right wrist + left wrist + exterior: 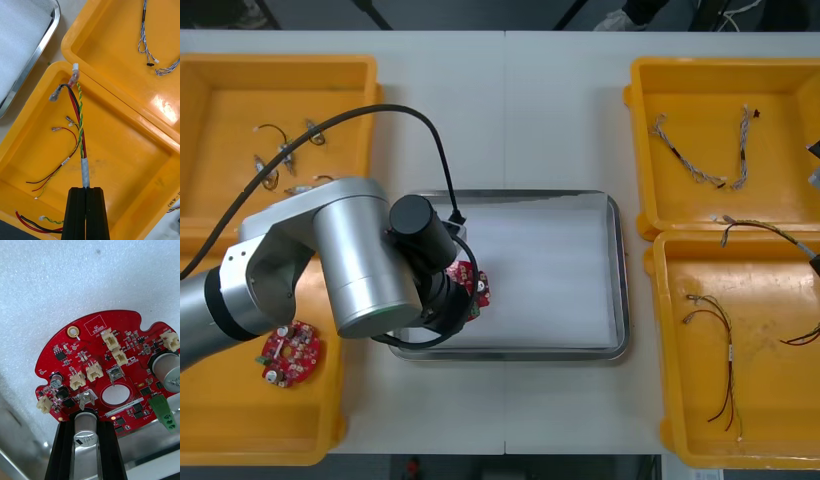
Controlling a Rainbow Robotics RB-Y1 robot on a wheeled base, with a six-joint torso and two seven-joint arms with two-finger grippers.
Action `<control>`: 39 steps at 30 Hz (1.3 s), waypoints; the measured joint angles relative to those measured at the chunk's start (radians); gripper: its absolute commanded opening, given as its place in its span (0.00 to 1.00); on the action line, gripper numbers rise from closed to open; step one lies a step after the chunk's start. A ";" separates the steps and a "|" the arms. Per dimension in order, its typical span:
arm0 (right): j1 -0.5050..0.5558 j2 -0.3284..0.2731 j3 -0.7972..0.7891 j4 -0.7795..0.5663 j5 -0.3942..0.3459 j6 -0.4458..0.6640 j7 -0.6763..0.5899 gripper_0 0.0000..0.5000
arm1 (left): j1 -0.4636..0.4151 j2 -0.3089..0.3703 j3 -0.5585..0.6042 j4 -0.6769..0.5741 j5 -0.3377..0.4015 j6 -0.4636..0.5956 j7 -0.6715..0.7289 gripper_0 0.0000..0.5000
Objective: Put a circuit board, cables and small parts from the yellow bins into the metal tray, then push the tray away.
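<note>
Left wrist view: left hand point(85, 420) pinches round red board point(98, 363) over pebbly tray point(75, 285).

I see red circuit board point(97, 367) in my left gripper point(85, 420), with cream connectors, green terminal block and silver cans. Spare board point(292, 352) also red, in yellow bin point(220, 410). Tray point(617, 270): shiny metal rim, white inside. My right gripper point(86, 189) black, on held cable point(80, 123): red, black, yellow-green twist, white wrap. Far cable point(142, 35): blue-white twist.
</note>
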 measured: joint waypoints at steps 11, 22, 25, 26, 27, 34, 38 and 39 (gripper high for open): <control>0.000 0.000 0.000 0.000 -0.017 0.000 0.000 0.00 | -0.001 0.000 -0.025 0.034 -0.013 -0.034 0.001 1.00; 0.000 -0.002 0.000 0.000 -0.033 0.000 0.000 0.00 | -0.006 -0.001 -0.021 0.029 -0.022 -0.019 0.036 1.00; 0.000 -0.002 0.000 0.000 -0.033 0.000 0.000 0.00 | -0.010 -0.001 0.002 0.010 -0.013 0.041 0.052 1.00; 0.000 -0.002 0.000 0.000 -0.033 0.000 0.000 0.00 | -0.010 -0.001 0.017 0.001 -0.006 0.059 0.053 1.00; 0.000 -0.002 0.000 0.000 -0.033 0.000 0.000 0.00 | -0.010 -0.001 0.037 -0.009 0.006 0.078 0.054 1.00; 0.000 -0.009 0.000 0.000 -0.053 0.000 0.000 0.00 | -0.010 0.000 0.216 -0.083 0.099 0.212 0.054 1.00; 0.000 -0.039 0.000 -0.001 -0.091 0.000 0.000 0.00 | -0.010 0.004 0.318 -0.095 0.151 0.278 0.053 1.00; -0.001 -0.048 0.000 -0.003 -0.104 0.000 0.000 0.00 | -0.010 0.009 0.343 -0.095 0.166 0.294 0.053 1.00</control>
